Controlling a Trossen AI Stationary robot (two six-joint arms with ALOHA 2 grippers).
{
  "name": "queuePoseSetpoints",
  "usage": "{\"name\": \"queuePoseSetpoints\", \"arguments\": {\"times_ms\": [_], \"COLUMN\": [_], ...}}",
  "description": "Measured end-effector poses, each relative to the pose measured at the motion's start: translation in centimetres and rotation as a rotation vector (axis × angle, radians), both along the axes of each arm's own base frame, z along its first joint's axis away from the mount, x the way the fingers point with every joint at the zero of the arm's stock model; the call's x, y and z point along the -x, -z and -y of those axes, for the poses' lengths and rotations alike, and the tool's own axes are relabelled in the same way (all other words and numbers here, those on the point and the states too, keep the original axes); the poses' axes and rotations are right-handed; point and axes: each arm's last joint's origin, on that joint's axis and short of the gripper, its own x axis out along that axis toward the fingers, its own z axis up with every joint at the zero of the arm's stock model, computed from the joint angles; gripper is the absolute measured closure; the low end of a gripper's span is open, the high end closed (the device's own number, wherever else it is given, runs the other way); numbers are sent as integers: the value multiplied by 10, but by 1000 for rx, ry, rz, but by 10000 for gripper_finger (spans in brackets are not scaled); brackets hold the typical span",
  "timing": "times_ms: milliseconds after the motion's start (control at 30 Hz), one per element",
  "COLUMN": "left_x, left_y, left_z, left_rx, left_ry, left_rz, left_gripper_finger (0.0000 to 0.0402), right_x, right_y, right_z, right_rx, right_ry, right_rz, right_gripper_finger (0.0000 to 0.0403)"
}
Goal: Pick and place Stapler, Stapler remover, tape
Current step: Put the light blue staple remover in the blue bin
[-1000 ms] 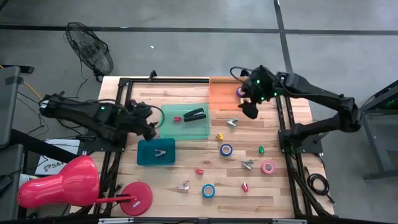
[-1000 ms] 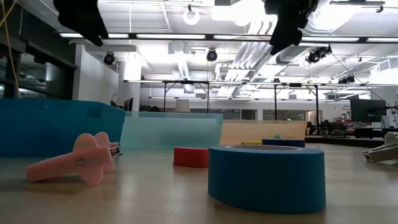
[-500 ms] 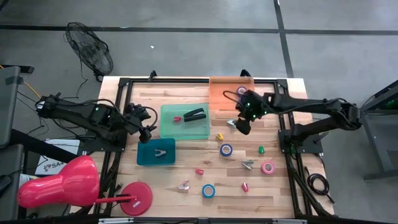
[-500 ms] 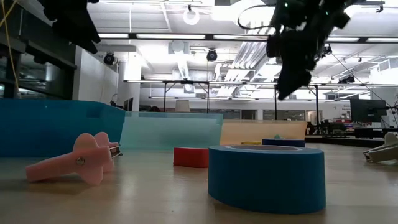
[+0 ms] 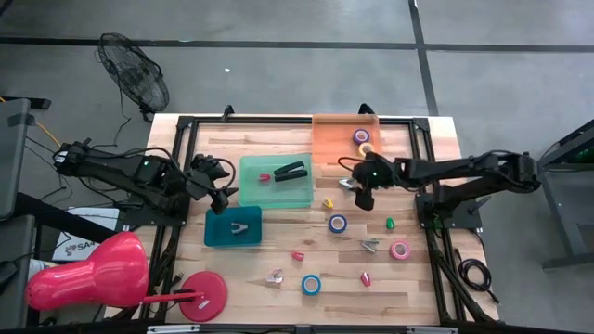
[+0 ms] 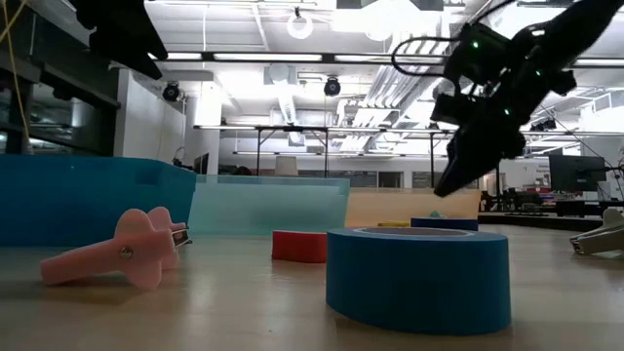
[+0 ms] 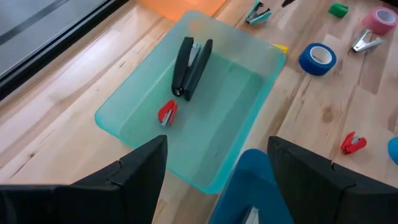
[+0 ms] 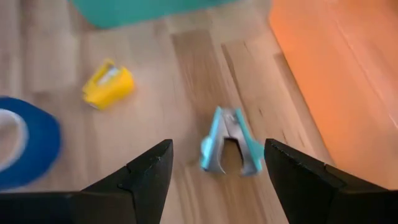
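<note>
Now the right gripper (image 5: pixel 364 198) hangs low over the plank-wood table (image 5: pixel 278 243), fingers spread wide and holding nothing. In its wrist view a light-blue staple remover (image 8: pixel 227 148) with pale metal claws lies on the boards between the finger tips, just beside the translucent orange tray (image 5: pixel 327 148).

- Since a second ago the right arm has swung off the orange tray and dropped toward the table; the purple tape roll (image 5: pixel 360 136) and a yellow one (image 5: pixel 367 147) lie inside that tray.
- Left gripper (image 5: pixel 221 193) — open, empty — sits at the left edge of the clear green tray (image 5: pixel 248 193); it has barely shifted.
- Green tray contents: a slim black stapler (image 7: pixel 191 65) and a small red remover (image 7: pixel 166 113).
- Teal tray (image 5: pixel 215 237), opaque, holds one pale remover (image 5: pixel 239 228).

Loose on the table:
- blue ring-shaped tape (image 5: pixel 338 224) with pale core
- second blue roll (image 5: pixel 311 284) near the front — matte and cylindrical in the low view
- pink roll (image 5: pixel 400 250)
- yellow piece (image 8: pixel 107 83)
- green piece (image 5: pixel 390 224)
- pink remover (image 6: pixel 127 253) with flat rounded wings
</note>
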Motion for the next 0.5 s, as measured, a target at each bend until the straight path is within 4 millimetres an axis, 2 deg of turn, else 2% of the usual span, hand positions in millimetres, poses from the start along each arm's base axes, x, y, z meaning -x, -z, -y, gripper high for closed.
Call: {"name": "queuePoseSetpoints", "arguments": {"times_ms": [300,500], "left_x": [0,0], "left_y": [0,0], "left_z": [-1,-1], "left_rx": [-14,-23], "left_ry": [-14,-20], "left_rz": [2,0], "left_gripper_finger": [128,128], "right_x": [14,18], "right_y": [20,25], "right_z": [-2,-3], "right_rx": [30,40], "right_ry": [2,10], "right_rz": [-53,-77], "right_gripper_finger": [158,154]}}
